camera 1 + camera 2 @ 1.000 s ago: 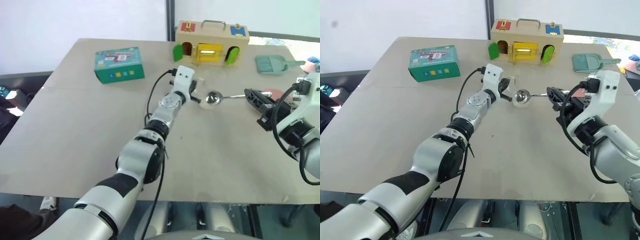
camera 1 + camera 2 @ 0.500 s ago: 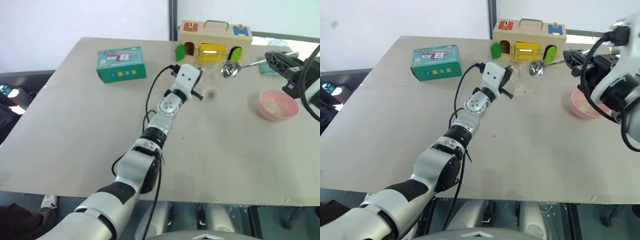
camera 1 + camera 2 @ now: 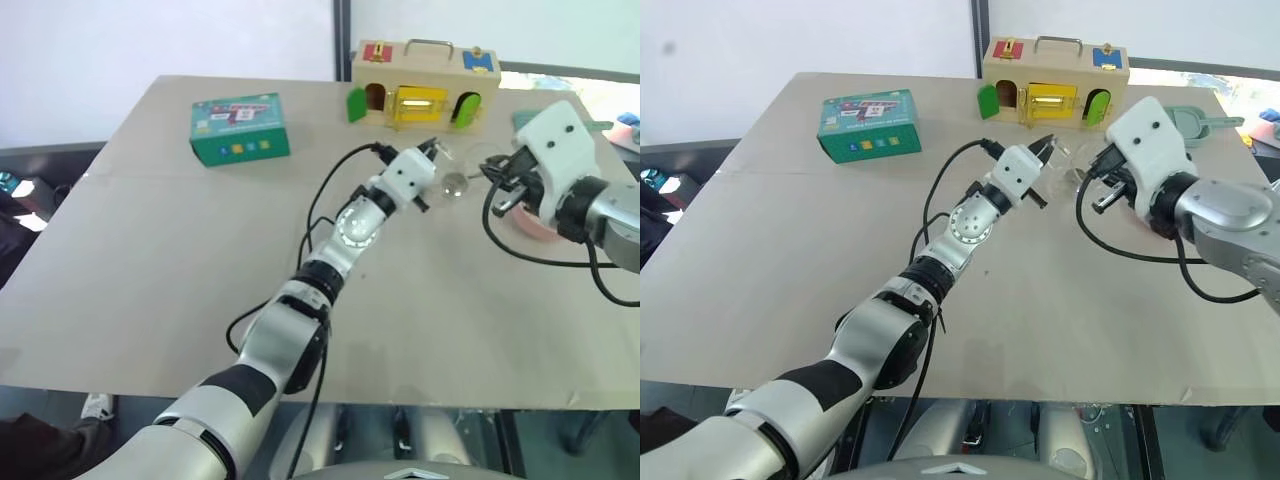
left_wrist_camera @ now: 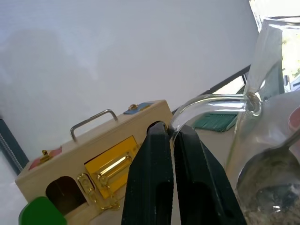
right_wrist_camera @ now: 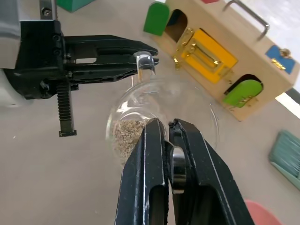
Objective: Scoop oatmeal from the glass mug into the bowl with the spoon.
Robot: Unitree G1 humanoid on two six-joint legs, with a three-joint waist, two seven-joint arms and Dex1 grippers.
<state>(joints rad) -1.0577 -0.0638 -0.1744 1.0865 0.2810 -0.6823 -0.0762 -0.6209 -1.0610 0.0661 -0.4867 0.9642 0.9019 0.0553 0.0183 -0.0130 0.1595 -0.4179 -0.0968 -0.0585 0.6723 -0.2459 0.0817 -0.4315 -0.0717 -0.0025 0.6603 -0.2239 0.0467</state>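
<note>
Since half a second ago my right gripper (image 5: 168, 140) has swung back from beyond the pink bowl (image 3: 528, 222) to the glass mug (image 5: 161, 117), and the left arm has tipped the mug up toward it; a second ago the spoon was crossing between the two. I read that as one load delivered and the next dip starting.

My left gripper (image 4: 169, 136) is pressed together on the mug's clear handle, holding the mug above the surface near the middle of the head view, at about 6 o'clock from the wooden latch box (image 3: 424, 85). My right gripper is clamped on the spoon (image 5: 177, 165), whose handle shows as a sliver of metal between the black fingers; the spoon's round end reaches in over the mug's rim.

Inside, the oatmeal (image 5: 127, 131) lies as a small pale, flaky heap against the lower wall, well short of filling the glass, so I judge little is left to scoop. The mug is so clear that its rim barely shows against the surface. The bowl peeks out behind my right wrist, at about 3 o'clock from the mug, with a teal dustpan (image 3: 1192, 120) beyond it.
</note>
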